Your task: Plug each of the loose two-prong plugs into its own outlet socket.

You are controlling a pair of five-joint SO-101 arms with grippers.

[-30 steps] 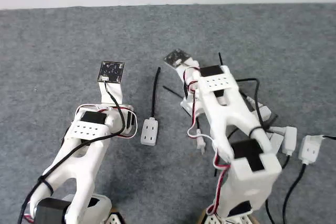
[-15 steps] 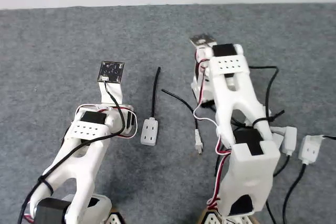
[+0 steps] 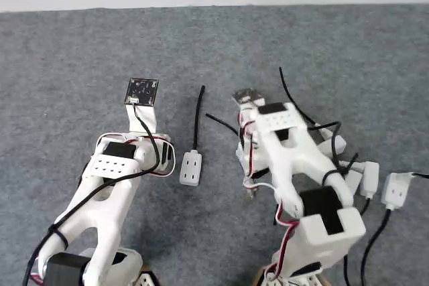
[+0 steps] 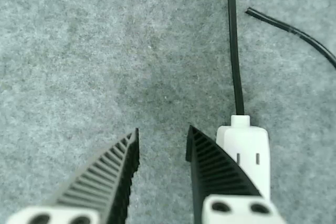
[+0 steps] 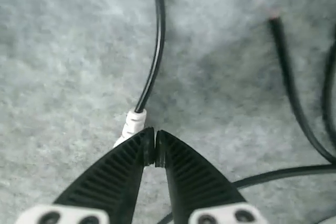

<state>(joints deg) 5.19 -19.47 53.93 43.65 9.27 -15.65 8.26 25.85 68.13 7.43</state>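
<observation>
Two hands are working over the grey counter (image 3: pixel 80 38). The right hand (image 5: pixel 155 134) is pinching its fingers all but together at the white plug (image 5: pixel 131 123). It seems to be closed beside the cord end, and the black cord (image 5: pixel 157 35) is trailing away toward the far edge. The grip is looking shallow, so the plug could slip.

The left hand (image 4: pixel 163 129) is hanging partly open and holding nothing. One of its fingers is sitting just beside the outlet socket (image 4: pixel 244 148) near the counter's middle, probably placed there to steady that socket for insertion. Another socket (image 3: pixel 395 189) is sitting by the right edge.
</observation>
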